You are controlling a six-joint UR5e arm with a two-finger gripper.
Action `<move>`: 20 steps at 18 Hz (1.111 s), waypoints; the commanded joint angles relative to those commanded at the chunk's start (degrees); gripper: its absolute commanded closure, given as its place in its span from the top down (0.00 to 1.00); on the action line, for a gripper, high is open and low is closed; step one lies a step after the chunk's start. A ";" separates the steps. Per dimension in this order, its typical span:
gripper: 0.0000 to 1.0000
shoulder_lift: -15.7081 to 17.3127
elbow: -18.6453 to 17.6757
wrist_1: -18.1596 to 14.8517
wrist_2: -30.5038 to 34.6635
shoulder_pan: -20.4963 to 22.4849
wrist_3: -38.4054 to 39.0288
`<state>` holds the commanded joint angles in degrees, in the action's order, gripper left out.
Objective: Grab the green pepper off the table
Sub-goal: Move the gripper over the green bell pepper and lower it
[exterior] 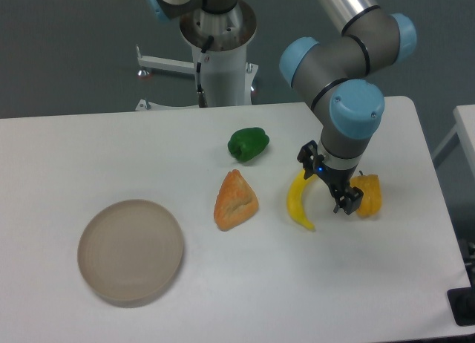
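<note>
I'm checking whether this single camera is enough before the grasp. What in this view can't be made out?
- Gripper: both fingertips visible, one near the banana, one near the orange pepper; the view is from above, so height above the table is unclear.
- Banana: upper end hidden behind the gripper.
- Green pepper: far side and stem unseen.
- Arm: cut off by the top edge.

Dark grey-green floor (pixel 67 53) behind. White metal frame (pixel 167 63) on floor. Second white surface (pixel 466 128) at right edge. Even light.
</note>
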<state>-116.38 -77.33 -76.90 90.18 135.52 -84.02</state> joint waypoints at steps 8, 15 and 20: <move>1.00 10.81 -17.40 0.61 -4.39 -0.17 0.97; 1.00 15.04 -26.47 1.40 -4.31 -0.52 1.05; 1.00 14.51 -31.21 5.97 -4.48 -1.05 1.32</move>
<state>-101.86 -108.54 -70.93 85.69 134.47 -82.71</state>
